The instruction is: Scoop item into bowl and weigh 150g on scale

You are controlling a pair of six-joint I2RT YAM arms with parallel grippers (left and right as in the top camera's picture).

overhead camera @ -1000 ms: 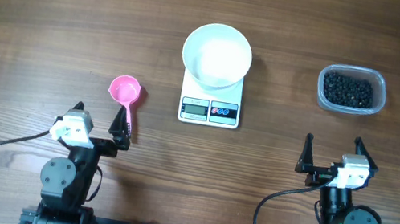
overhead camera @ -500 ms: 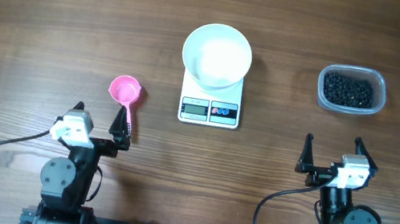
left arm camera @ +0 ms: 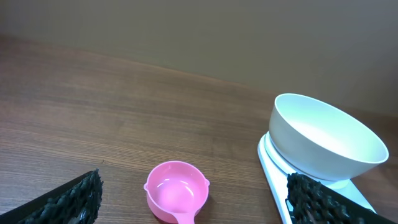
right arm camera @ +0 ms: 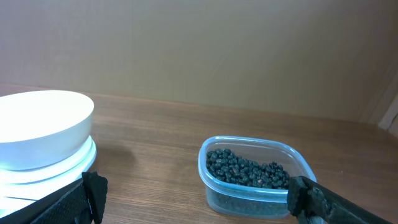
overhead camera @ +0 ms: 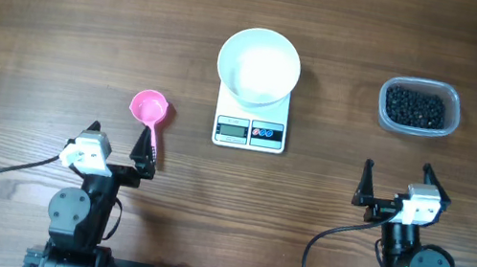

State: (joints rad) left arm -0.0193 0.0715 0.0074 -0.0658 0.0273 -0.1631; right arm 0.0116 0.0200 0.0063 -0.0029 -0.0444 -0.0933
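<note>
Nearby, a pink scoop (overhead camera: 148, 109) lies left of the scale (overhead camera: 249, 133); clear tub (overhead camera: 384, 98) right

1. pink scoop (overhead camera: 148, 109) lying flat on the wood, cup end toward the far side, handle pointing at the near edge. looks empty inside.
2. clear rounded-rectangular tub (overhead camera: 383, 100) way over on the right, well apart from the scoop.
3. wooden table (overhead camera: 64, 17), brown, grain running side to side.
4. plain beige wall (left arm camera: 249, 31) behind it all.
</note>
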